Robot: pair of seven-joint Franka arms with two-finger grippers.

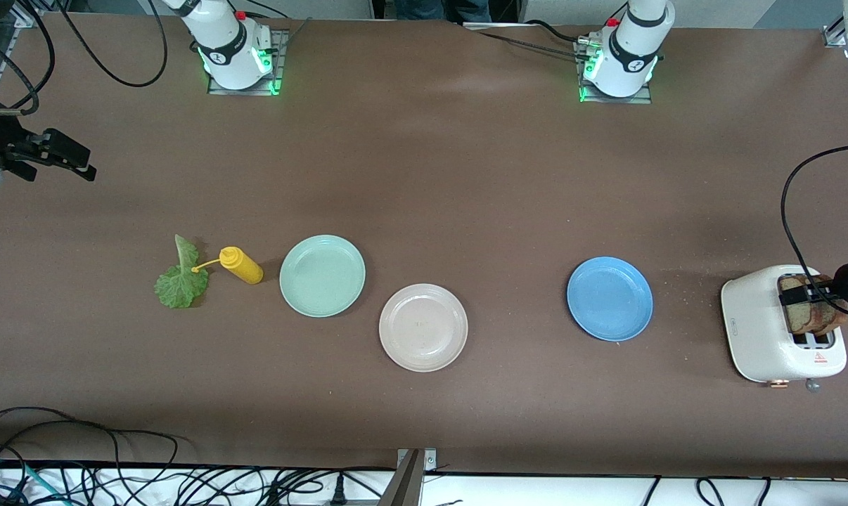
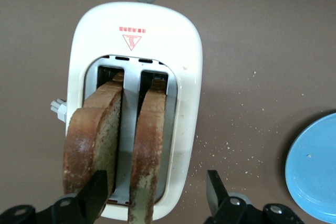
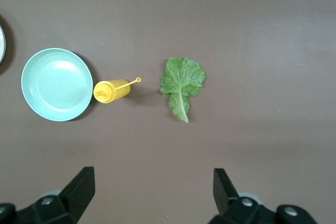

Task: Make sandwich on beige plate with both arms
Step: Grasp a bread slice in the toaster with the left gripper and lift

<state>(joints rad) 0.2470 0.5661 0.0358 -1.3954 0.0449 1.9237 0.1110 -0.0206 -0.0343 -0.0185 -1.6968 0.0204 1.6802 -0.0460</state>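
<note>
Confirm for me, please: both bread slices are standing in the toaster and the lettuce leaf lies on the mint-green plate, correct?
Not quite. The lettuce leaf lies on the bare table, with the yellow squeeze bottle between it and the mint-green plate, as the front view shows. Both bread slices do stand in the toaster.

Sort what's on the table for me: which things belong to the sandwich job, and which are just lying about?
For the job:
- two bread slices standing in the toaster
- lettuce leaf
- beige plate
- left gripper, open over the toaster
- right gripper, open above the lettuce

Lying about:
- yellow squeeze bottle
- mint-green plate
- blue plate
</note>
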